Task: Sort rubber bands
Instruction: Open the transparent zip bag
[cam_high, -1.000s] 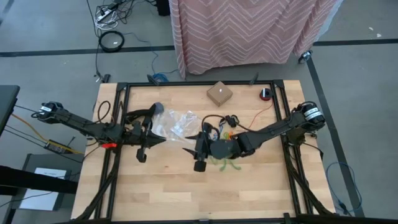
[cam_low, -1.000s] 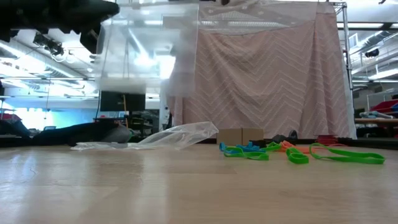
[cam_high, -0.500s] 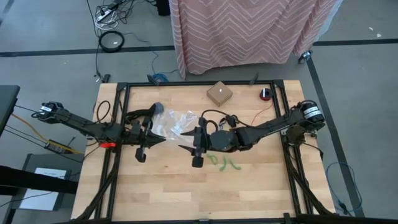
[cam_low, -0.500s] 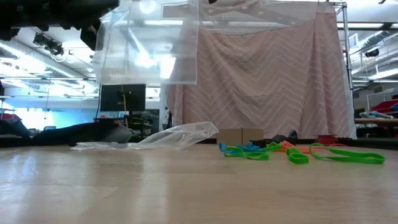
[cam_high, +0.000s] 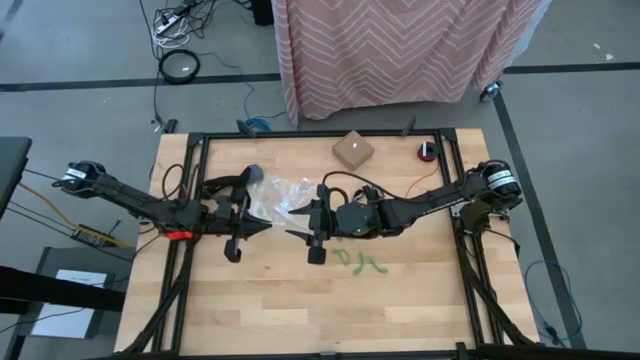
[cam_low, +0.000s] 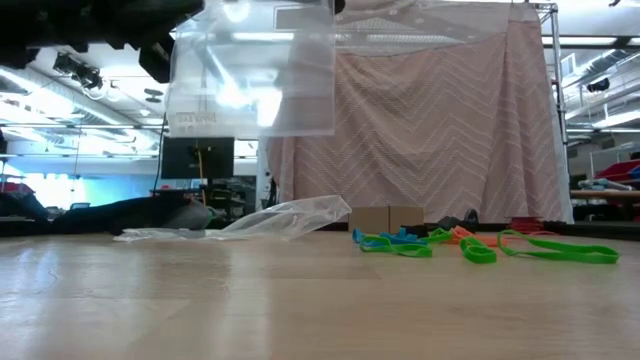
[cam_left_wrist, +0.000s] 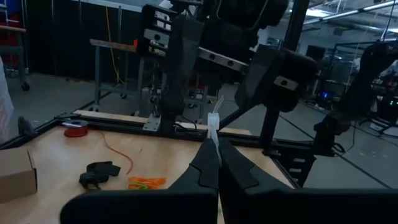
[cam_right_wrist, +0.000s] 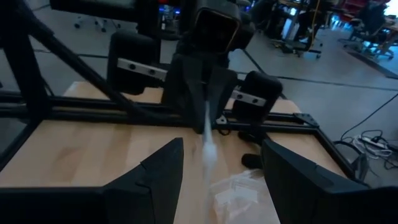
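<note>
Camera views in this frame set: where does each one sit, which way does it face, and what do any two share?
High view: overhead, straight down on the table; both arms show.
Low view: table height, facing the curtain; rubber bands lie ahead.
Left wrist view: looks past the left gripper, shut on the clear bag, toward the right arm.
Right wrist view: looks past the open right gripper toward the left arm.
Shared: both wrist views and the low view see the hanging clear bag.

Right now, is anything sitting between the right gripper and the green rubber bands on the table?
Nothing visible does. The open right gripper faces the clear bag that the left gripper holds up, while the green rubber bands lie on bare table just to one side of it.
</note>
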